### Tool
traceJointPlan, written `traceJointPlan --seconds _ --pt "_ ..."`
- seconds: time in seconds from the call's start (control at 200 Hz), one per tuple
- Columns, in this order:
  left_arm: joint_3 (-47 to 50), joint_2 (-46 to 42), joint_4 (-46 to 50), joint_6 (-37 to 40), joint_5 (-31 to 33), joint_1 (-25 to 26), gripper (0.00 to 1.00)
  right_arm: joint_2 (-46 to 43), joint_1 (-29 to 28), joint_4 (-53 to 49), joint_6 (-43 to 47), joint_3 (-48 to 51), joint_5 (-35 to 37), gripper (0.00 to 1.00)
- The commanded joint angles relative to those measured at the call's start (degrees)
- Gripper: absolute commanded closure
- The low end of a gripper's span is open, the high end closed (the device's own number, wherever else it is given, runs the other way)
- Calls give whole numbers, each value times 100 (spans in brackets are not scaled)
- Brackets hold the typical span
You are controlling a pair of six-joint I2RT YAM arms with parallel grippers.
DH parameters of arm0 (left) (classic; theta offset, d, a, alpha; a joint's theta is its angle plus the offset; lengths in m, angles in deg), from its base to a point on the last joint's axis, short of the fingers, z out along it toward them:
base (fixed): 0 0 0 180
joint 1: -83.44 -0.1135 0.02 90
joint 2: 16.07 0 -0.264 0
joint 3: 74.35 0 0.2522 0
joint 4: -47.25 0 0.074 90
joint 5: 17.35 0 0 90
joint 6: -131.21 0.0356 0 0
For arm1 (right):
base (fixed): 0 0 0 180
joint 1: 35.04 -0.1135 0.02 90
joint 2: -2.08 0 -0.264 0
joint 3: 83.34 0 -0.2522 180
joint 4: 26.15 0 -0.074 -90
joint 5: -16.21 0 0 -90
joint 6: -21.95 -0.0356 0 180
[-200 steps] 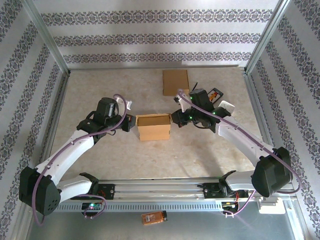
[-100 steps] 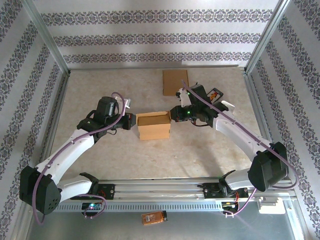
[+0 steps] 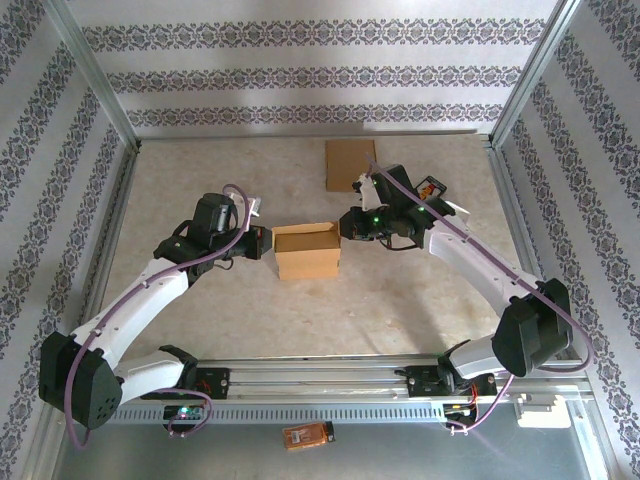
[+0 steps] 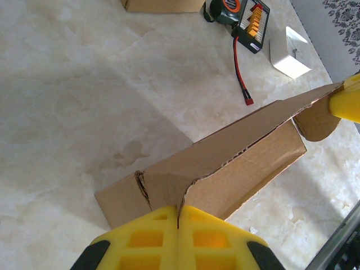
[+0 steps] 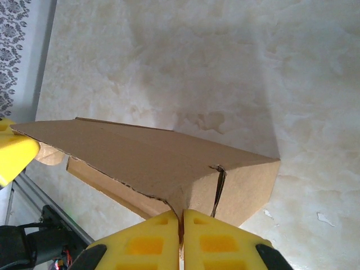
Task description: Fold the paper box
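Note:
The paper box (image 3: 307,251) is a small brown cardboard carton held up over the middle of the table, top flap raised. My left gripper (image 3: 262,243) is at its left end and my right gripper (image 3: 346,225) at its right end. In the left wrist view the yellow fingers (image 4: 152,230) are shut on a corner of the paper box (image 4: 236,163) at the flap edge. In the right wrist view the fingers (image 5: 214,233) are likewise shut on the opposite corner of the paper box (image 5: 152,160). Each wrist view catches the other gripper's yellow fingertip at the box's far end.
A flat cardboard piece (image 3: 351,163) lies at the back. An orange-and-black device (image 4: 250,19) with a red cable and a white block (image 4: 289,45) lie to the right of the box. A rail (image 3: 320,375) runs along the near edge, with walls all round.
My right gripper has turned, staying tight against the box's right end. The left gripper and the box have barely shifted.

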Motion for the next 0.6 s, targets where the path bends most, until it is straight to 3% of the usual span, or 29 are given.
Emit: traceJointPlan --seconds 0.0,0.595 --pt "25 -73 -332 -53 -14 73 100 102 -67 -162 -158 -100 -170 90" --pt "14 -91 -351 -89 28 67 100 111 -191 -240 55 197 360 90"
